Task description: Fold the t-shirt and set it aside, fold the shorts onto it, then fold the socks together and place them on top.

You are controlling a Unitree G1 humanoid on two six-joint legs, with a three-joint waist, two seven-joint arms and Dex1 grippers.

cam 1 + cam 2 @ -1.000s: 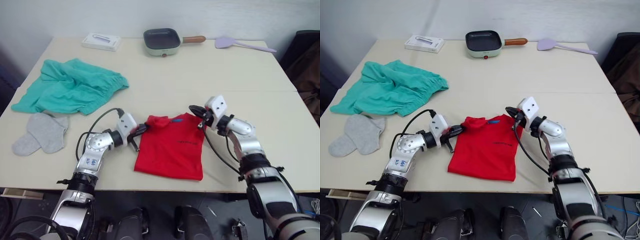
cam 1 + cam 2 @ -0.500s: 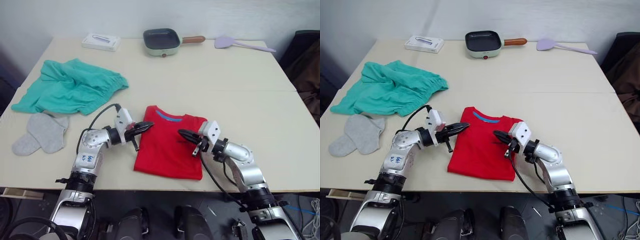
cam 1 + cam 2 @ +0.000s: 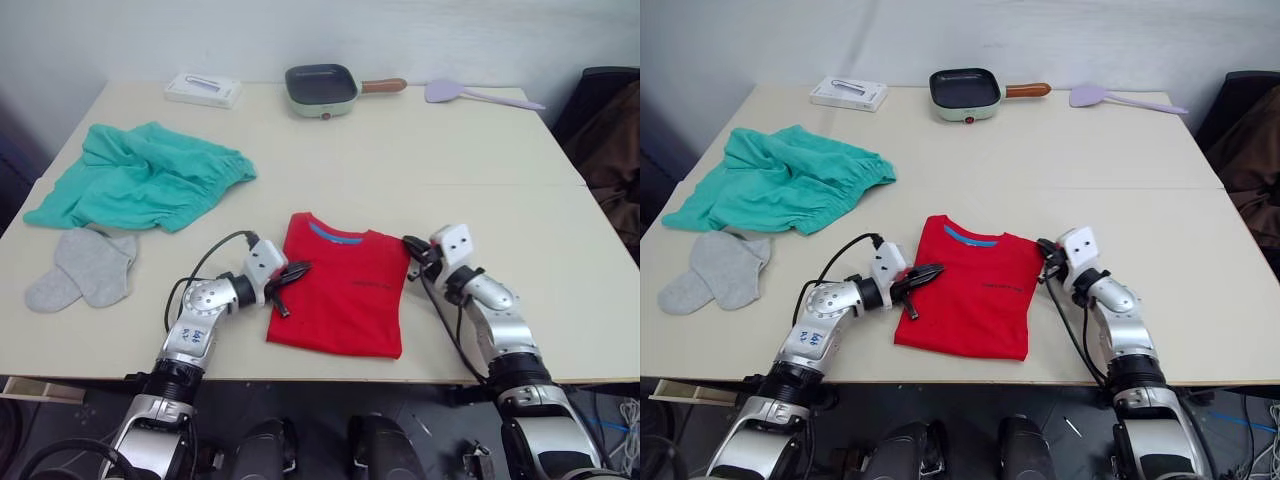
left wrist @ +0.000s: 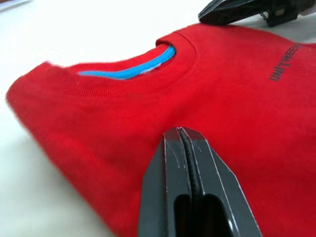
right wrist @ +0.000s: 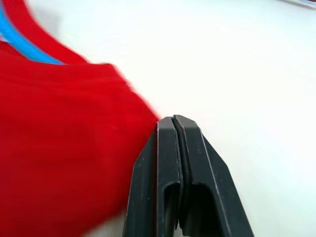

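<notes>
Resting folded on the near middle of the counter (image 3: pixel 480 150), the t-shirt (image 3: pixel 345 290) has both end effectors at its edges: left end effector (image 3: pixel 296 270) w/ fingers together over the left edge, right end effector (image 3: pixel 411 244) together at the far right corner, neither clamping cloth. Risk: dragging it aside could undo the fold, since cloth is thin. Vs 0.5 s ago, right one has moved off the shirt to its corner. Shorts (image 3: pixel 140 175) and socks (image 3: pixel 85 265) wait far left.
</notes>
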